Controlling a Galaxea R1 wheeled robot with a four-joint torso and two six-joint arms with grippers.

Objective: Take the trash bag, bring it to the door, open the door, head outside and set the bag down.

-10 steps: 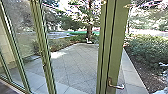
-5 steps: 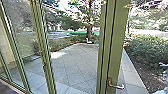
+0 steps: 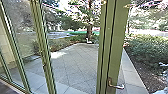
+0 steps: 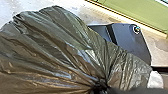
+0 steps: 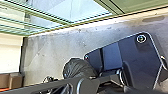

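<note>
Left wrist view: one trash bag, dark, glossy, off the floor, pleats drawn to a dark gathered neck; left gripper, clamped on that neck. Right gripper: state cannot be told. Floor, grey, stained, inside. Boxes, brown, by a pale wall. Door, green-framed, with metal lever handle. Beyond the glass: paving, pale slabs; shrubs, at the paving's edge; tree, farther off
</note>
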